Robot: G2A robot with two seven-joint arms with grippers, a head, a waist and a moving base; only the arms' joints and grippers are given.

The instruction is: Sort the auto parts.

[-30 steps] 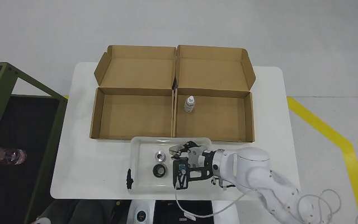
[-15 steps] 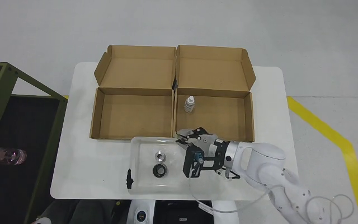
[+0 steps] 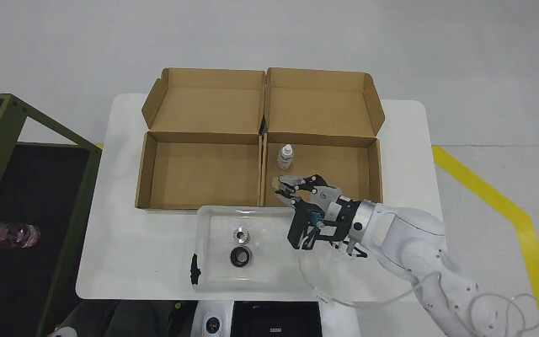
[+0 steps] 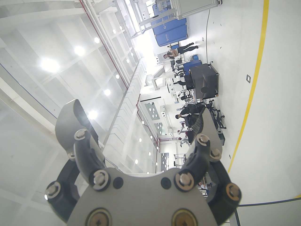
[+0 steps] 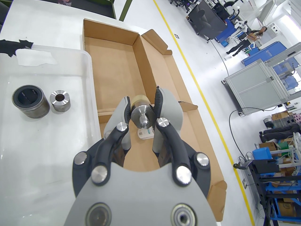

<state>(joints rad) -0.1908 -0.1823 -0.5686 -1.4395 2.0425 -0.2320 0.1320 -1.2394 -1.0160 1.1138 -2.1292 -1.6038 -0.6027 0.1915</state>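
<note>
My right hand (image 5: 142, 109) is clenched on a metal part (image 5: 140, 116), gripping its round body, over the right box (image 3: 337, 179) just inside the near wall. Risk: part slips out early, or lands on the bottle (image 3: 286, 156) and topples it.

Tabletop (image 3: 118, 244): plain white.
Left box (image 3: 202, 173), right box (image 3: 337, 173), along far edge: plain brown cardboard.
Bottle (image 3: 286, 156) in right box: white.
Tray (image 3: 219, 270) at near edge: clear plastic, milky white. Tape (image 5: 11, 46) at its corner: black.
Bearing (image 5: 30, 103) in tray: dark grey shell, black inside.
Bushing (image 5: 60, 101) beside it: bright silver, dark bore.
Metal part (image 5: 140, 116) in right hand (image 5: 142, 99): silver, brass-coloured far end.
Right hand: grey fingers, black pads and links.
Left hand (image 4: 137, 114): silver plates, black links.
Floor (image 3: 472, 67): pale grey. Line (image 3: 484, 189) on it: yellow.
</note>
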